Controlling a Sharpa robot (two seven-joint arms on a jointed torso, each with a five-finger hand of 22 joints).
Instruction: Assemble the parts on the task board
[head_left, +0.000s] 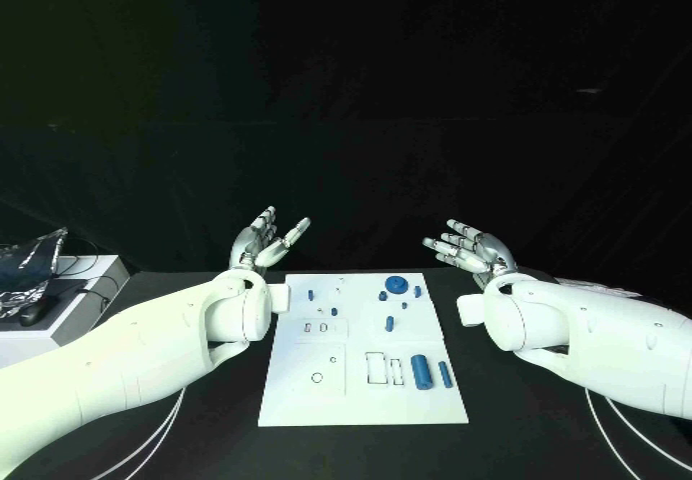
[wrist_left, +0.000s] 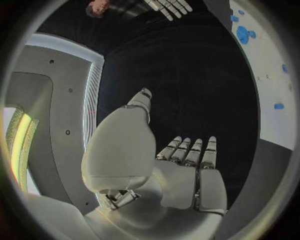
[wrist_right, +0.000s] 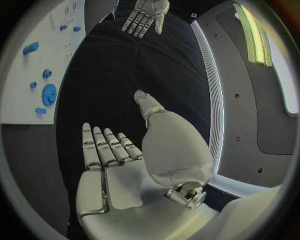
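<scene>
The white task board lies in the middle of the black table. Blue parts sit on it: a round gear near the far edge, a thick cylinder and a slimmer pin towards the near right, and several small pieces around the centre. My left hand hovers palm-inward beyond the board's far left corner, fingers spread, holding nothing. My right hand hovers beyond the far right corner, also spread and empty. The left wrist view shows my left hand flat and bare, the right wrist view my right hand likewise.
A white box with crumpled foil and a dark item on top stands at the table's left edge. Black cloth covers the table around the board.
</scene>
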